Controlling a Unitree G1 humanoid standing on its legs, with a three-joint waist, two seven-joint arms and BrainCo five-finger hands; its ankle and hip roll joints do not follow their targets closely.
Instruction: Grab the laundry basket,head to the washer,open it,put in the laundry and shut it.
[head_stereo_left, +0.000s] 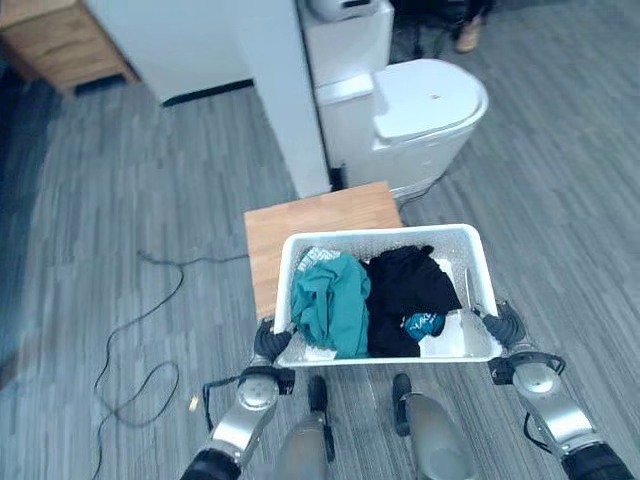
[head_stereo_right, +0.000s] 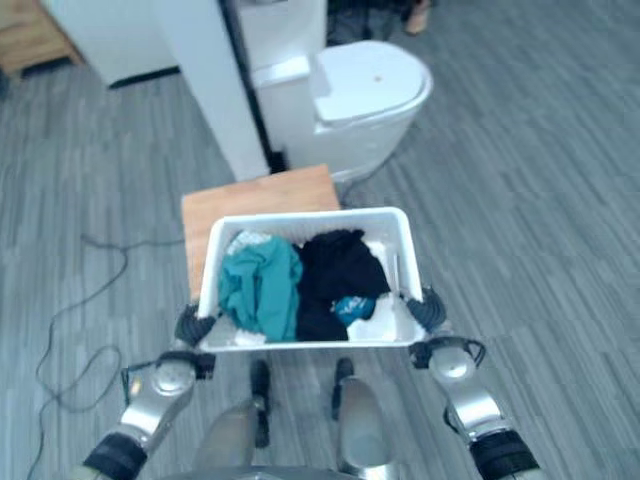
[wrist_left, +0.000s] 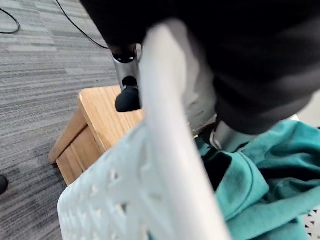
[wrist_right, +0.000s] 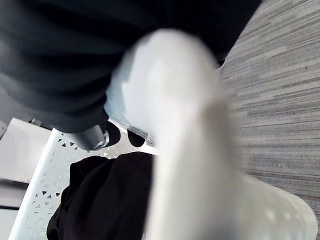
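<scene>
A white perforated laundry basket (head_stereo_left: 380, 236) holds a teal garment (head_stereo_left: 330, 300) and a black garment (head_stereo_left: 410, 285), with some white cloth under them. My left hand (head_stereo_left: 270, 345) grips the basket's left end and my right hand (head_stereo_left: 505, 325) grips its right end, fingers curled over the rim. The left wrist view shows the rim (wrist_left: 170, 130) with a dark fingertip (wrist_left: 127, 97) hooked past it. In the right wrist view the rim (wrist_right: 185, 125) runs above the black garment (wrist_right: 110, 200). The white toilet (head_stereo_left: 420, 100) stands ahead on the floor. Whether the basket still touches the table I cannot tell.
A low wooden table (head_stereo_left: 300, 225) sits under the basket's far side. Behind it rises a white pillar (head_stereo_left: 285, 90), next to the toilet. A wooden cabinet (head_stereo_left: 60, 40) stands at the far left. A person's shoe (head_stereo_left: 467, 35) shows beyond the toilet. Grey plank floor (head_stereo_left: 560, 200) lies to the right.
</scene>
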